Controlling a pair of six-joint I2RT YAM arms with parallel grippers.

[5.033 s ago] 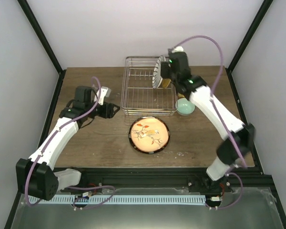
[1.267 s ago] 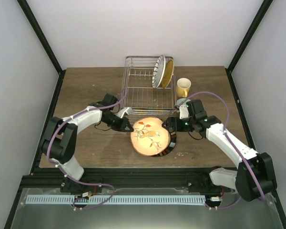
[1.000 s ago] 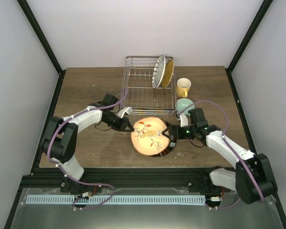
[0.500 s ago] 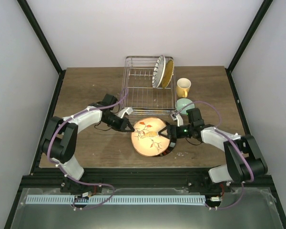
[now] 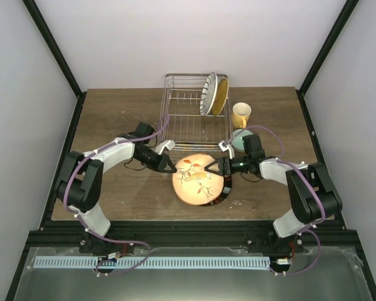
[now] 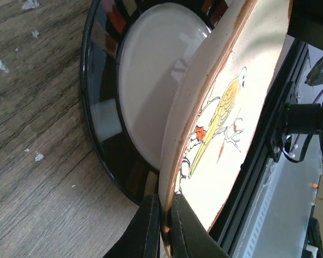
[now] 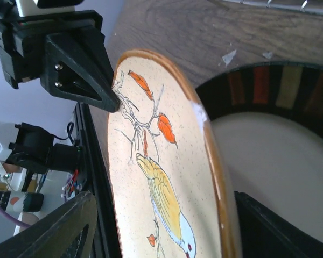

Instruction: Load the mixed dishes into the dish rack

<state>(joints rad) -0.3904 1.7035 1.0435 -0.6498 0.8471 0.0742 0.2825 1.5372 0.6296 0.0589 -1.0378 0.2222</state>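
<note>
Jaws of the left gripper (image 5: 170,168) clamp the rim of the bird plate (image 5: 197,180), which leans tilted on the dark plate (image 5: 222,195) just before the rack (image 5: 194,130). The right gripper (image 5: 212,169) stands apart astride the opposite edge.

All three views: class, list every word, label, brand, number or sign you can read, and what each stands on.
None can be read in any view.
The beige round plate painted with a yellow bird bears only a picture, no lettering.
The silver wire dish rack shows no label.
</note>
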